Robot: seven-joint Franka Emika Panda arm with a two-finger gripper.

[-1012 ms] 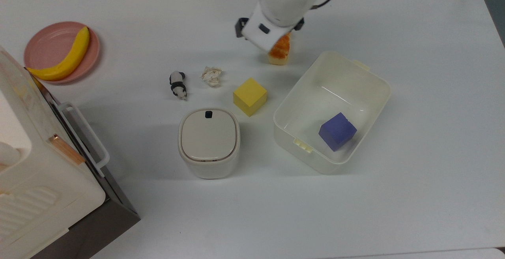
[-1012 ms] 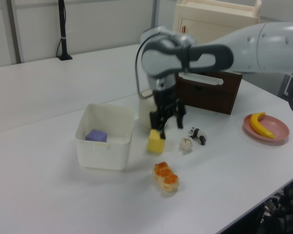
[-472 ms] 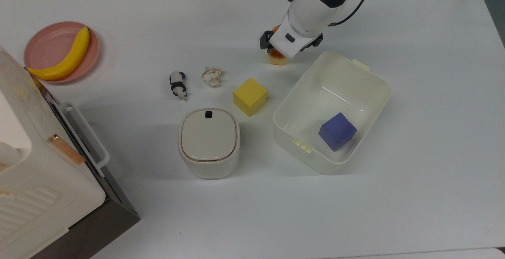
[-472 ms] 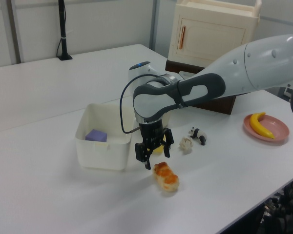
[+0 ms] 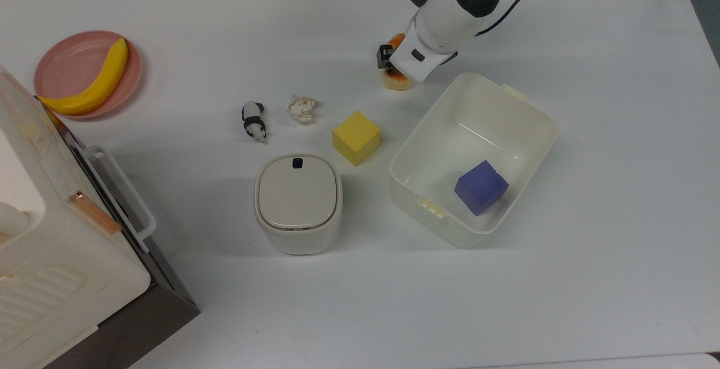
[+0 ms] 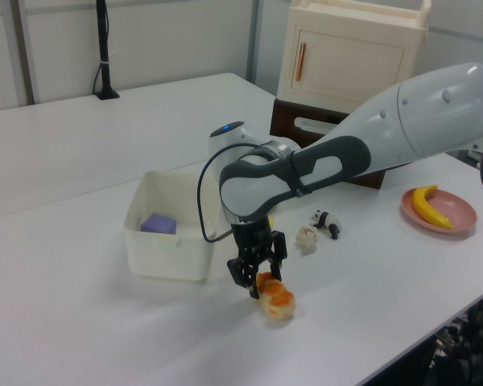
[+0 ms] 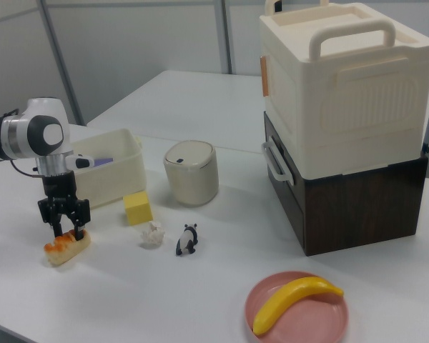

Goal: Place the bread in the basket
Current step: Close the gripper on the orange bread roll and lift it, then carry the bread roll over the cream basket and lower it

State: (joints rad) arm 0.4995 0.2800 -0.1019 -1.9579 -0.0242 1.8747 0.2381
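Glossy orange-brown bread point(image 6: 274, 294) lying on the white worktop point(image 5: 590, 279) just outside the basket point(image 5: 541, 113), off its far corner in the top view, with the claw point(image 6: 258, 281) down over one end, fingers apart and astride the loaf. Gripped so near the tip, likely to pivot, droop or squirt out on closing. Carried low afterwards, apt to clip the basket's wall.
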